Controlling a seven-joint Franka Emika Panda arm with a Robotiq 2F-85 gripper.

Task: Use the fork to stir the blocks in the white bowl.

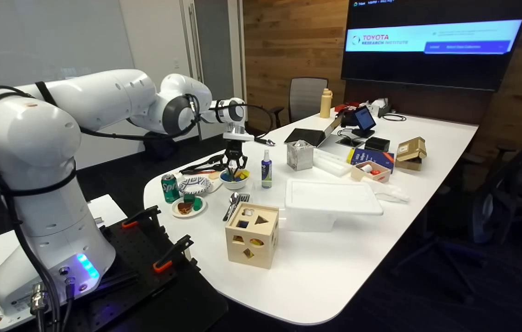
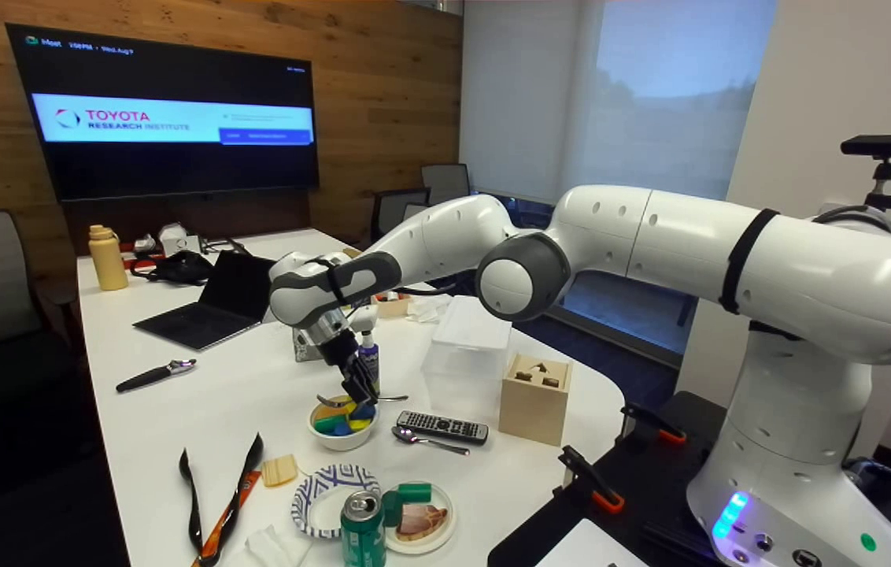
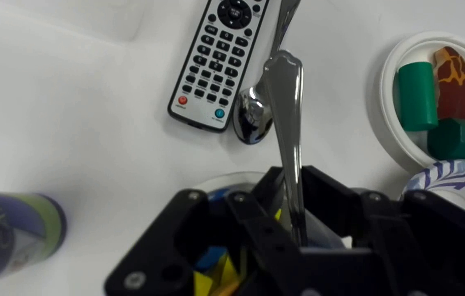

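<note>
The white bowl point(image 1: 234, 186) stands on the table and also shows in an exterior view point(image 2: 341, 442). Blue, yellow and green blocks point(image 2: 329, 425) lie in it, with an orange piece seen in the wrist view. My gripper point(image 2: 365, 400) is low over the bowl, its fingers pointing down. In the wrist view its fingertips point(image 3: 292, 174) are closed on the handle of the silver fork point(image 3: 285, 90). The fork lies across the bowl, its tines point(image 2: 330, 402) near the rim above the blocks and its handle sticking out the opposite side. The gripper hides much of the bowl in the wrist view.
A purple spray bottle point(image 1: 266, 170) stands close beside the bowl. A remote point(image 2: 443, 426) and a spoon point(image 2: 430, 442) lie nearby. A plate of toy food point(image 2: 445, 520), a patterned bowl point(image 2: 312, 504), a green can point(image 2: 363, 531), a wooden cube box point(image 1: 252, 237) and a plastic box point(image 1: 309, 219) stand around.
</note>
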